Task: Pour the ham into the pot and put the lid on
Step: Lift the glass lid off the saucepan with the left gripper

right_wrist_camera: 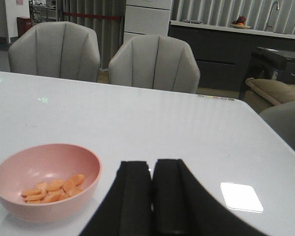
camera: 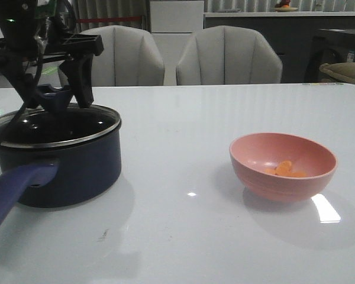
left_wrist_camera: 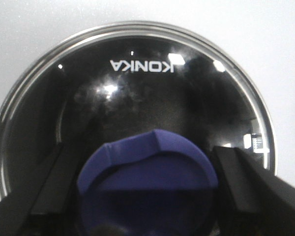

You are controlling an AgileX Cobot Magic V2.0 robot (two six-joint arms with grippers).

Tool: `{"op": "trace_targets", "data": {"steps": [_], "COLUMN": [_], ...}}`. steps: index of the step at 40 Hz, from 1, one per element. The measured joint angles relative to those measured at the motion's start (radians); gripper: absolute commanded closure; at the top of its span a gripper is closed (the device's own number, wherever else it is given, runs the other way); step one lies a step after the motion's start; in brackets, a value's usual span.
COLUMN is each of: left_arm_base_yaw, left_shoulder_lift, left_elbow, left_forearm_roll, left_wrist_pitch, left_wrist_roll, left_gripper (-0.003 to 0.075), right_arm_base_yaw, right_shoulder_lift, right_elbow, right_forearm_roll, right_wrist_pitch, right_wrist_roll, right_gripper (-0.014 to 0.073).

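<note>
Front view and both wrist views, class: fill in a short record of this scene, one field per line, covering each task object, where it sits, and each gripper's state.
ham: orange slices lying in the pink bowl, not yet poured
pot: left side of the white table, handle toward the camera
lid: seated on the pot
lid knob: between the left gripper's fingers
left gripper: closed on the knob
right gripper: shut, empty, near the bowl
</note>
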Motion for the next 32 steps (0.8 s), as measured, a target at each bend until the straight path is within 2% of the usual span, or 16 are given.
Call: {"op": "trace_targets", "data": {"steps": [17,24,32], "left_arm_base_yaw": [0.020,0.158,0.404], "left_shoulder_lift": [-0.087,-0.169,-0.252], "left_elbow": [-0.028,-0.003,0.127], "left_forearm_roll": [0.100,0.115,0.032], "left_wrist_pitch": [0.053,0.058,0.021], "left_wrist_roll": [0.003,0.052,0.159], "left_gripper": [0.0390,0.0390,0.0390], "right_arm_base_yaw": [0.000,0.000,0.000], "right_shoulder_lift": [0.000,0.000,0.000], "right_elbow": [0.000,0.000,0.000], "right_forearm_roll": [0.000,0.000,0.000], "right_wrist_pitch": [0.000,0.000,0.000], "right_wrist_roll": [0.000,0.000,0.000], "right_gripper": [0.0454,0.0454,0.0454]}}
